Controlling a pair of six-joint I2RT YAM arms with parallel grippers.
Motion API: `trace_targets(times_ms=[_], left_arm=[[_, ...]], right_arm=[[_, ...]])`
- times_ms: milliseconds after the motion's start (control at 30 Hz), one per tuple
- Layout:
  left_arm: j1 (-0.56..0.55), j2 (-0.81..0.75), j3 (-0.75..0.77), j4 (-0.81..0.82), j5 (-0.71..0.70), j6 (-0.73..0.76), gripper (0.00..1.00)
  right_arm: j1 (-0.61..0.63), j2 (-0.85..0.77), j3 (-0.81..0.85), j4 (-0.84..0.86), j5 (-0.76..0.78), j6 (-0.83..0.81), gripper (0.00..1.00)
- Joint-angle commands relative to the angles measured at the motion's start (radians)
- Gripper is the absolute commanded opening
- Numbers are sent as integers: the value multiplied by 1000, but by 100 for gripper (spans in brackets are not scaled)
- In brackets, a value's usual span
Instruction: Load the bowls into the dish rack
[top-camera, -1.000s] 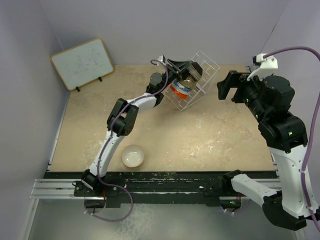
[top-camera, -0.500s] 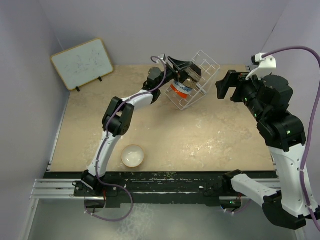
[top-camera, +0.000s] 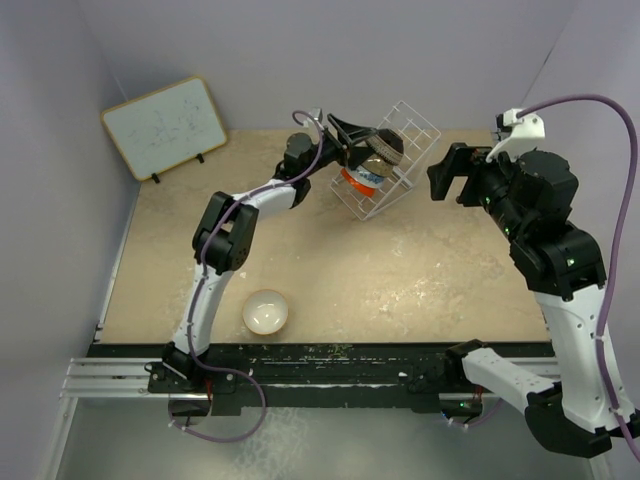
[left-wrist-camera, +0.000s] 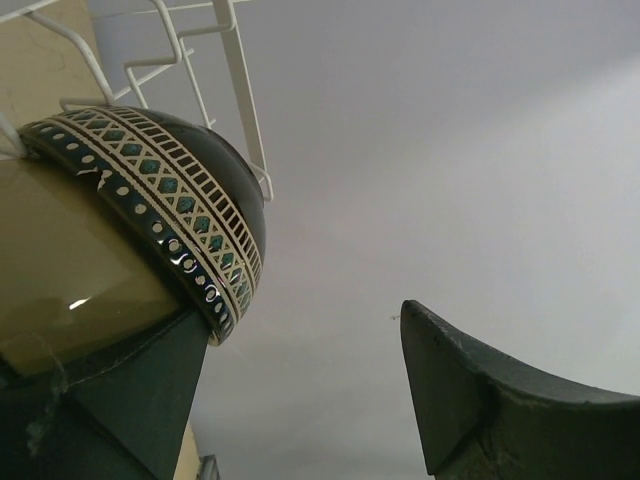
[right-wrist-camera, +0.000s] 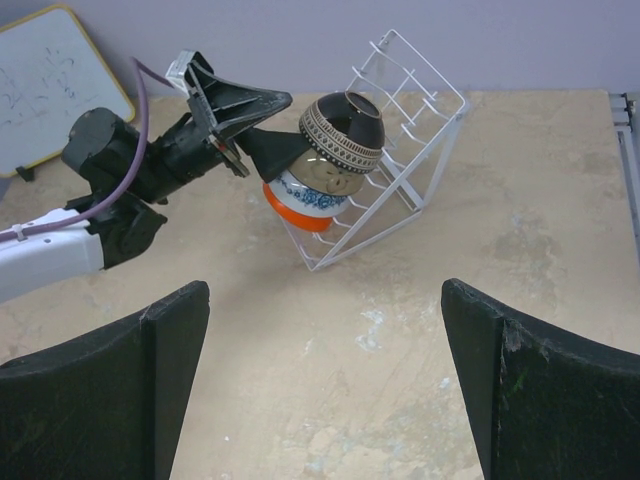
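Note:
The white wire dish rack (top-camera: 400, 150) stands at the back of the table and also shows in the right wrist view (right-wrist-camera: 410, 120). Stacked in it are an orange bowl (right-wrist-camera: 300, 217), a blue-patterned bowl (right-wrist-camera: 300, 190), a tan bowl and a black bowl with a patterned rim (right-wrist-camera: 345, 125), which also shows in the left wrist view (left-wrist-camera: 170, 190). My left gripper (top-camera: 362, 136) is open at this bowl's mouth, with one finger (left-wrist-camera: 130, 400) by the tan bowl. A cream-white bowl (top-camera: 266, 312) sits near the front edge. My right gripper (top-camera: 450, 175) is open and empty, right of the rack.
A whiteboard with a wooden frame (top-camera: 165, 125) leans at the back left corner. Purple-grey walls close in the table at the back and sides. The arms' black base rail (top-camera: 330, 365) runs along the near edge.
My left gripper has opened and drawn back a little to the left from the rack. The dark patterned bowl stays in the rack. The right arm has hardly moved.

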Motion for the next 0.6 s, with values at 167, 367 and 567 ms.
trace_targets(times_ms=[167, 367, 567], left_arm=[[44, -171, -171, -50, 38, 138, 88], [61, -277, -273, -30, 48, 195, 91], [76, -402, -418, 0, 64, 251, 97]], right_arm=[[-3, -23, -12, 69, -23, 18, 100], [-3, -29, -13, 70, -31, 23, 100], [-3, -34, -16, 71, -32, 21, 100]])
